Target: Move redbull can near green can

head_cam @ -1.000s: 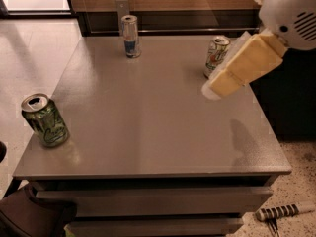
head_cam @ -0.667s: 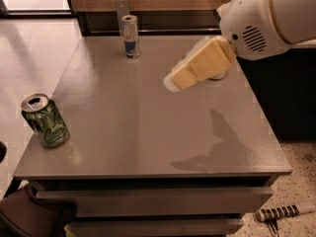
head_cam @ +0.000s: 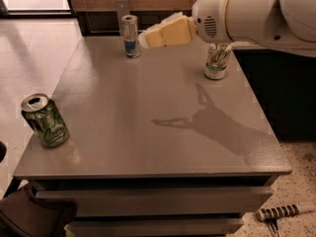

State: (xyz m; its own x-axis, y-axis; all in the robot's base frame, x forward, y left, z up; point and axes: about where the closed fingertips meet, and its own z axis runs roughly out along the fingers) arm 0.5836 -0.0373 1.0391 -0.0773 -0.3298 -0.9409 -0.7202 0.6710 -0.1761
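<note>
The redbull can [head_cam: 130, 35] is slim and silver with a blue lower band. It stands upright at the far edge of the grey table [head_cam: 148, 107], left of centre. The green can [head_cam: 45, 121] is dark green with pale script. It stands at the near left corner with its top open. My gripper [head_cam: 145, 37] comes in from the upper right on a white arm. Its tip hangs just right of the redbull can, well above the can's height.
A white-and-green can with red marks [head_cam: 217, 60] stands near the table's far right edge, partly behind my arm. Drawers run under the table's front edge. A striped tool [head_cam: 281, 212] lies on the floor at the lower right.
My gripper has swung left and toward the far edge, from the right side of the table to beside the redbull can. The cans have not moved.
</note>
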